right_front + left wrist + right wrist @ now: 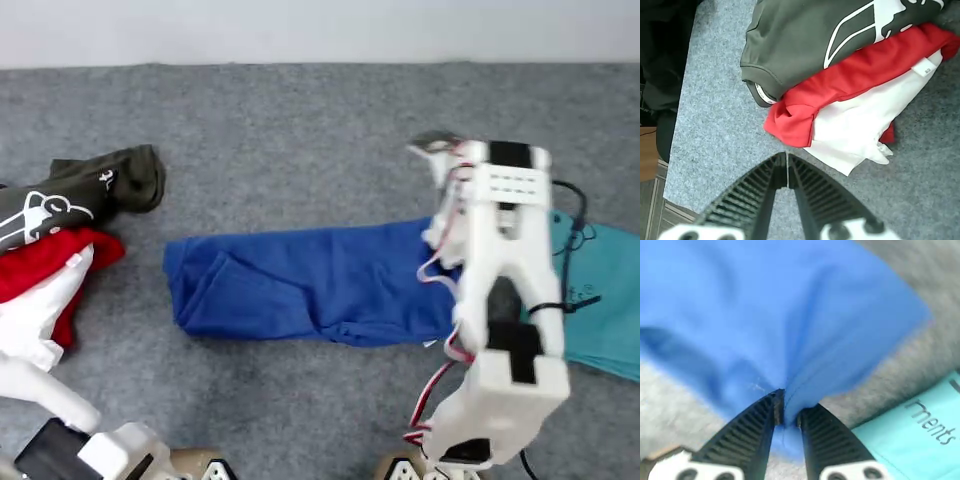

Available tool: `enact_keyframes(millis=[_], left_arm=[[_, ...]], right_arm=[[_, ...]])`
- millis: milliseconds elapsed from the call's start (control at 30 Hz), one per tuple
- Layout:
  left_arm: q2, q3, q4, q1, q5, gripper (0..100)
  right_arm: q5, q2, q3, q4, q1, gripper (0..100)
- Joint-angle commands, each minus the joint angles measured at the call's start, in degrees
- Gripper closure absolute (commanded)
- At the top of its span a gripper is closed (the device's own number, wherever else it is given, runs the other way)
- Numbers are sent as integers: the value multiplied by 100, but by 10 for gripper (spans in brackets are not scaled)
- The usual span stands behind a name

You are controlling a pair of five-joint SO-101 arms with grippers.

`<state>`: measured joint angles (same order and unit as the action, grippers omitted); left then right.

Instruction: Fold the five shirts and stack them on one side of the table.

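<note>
Tabletop (300,110): covered in grey felt; all five shirts are carried on it.
Blue shirt (300,280): stretched out lengthwise, partly folded; one end is pinched, probably so it can be drawn over.
Teal shirt (605,290): spread just beside the blue shirt's pinched end, apparently left for later.
Shirt pile (50,250): olive, red and white, bunched just a short gap from the blue shirt's other end.
Right fingers (752,427): narrowed onto a fold of the blue shirt.
Left fingers (757,190): pressed together, nothing held, parked over the pile's edge.
</note>
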<state>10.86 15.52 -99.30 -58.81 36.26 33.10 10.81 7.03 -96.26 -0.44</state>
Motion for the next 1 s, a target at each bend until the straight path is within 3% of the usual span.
enact_keyframes(millis=[0, 400, 633, 967], left_arm=[[290, 66, -53, -9, 53, 983], [290, 48, -62, -53, 26, 983], [290, 31, -62, -9, -273, 983], [281, 31, -44, -35, -290, 983]], right_arm=[[35, -804, 308, -356, -927, 989], [-862, -1086, 677, 13, -3407, 989], [-1090, -180, 1486, 286, -4048, 989], [-1160, 1807, 3956, 224, -4541, 989]])
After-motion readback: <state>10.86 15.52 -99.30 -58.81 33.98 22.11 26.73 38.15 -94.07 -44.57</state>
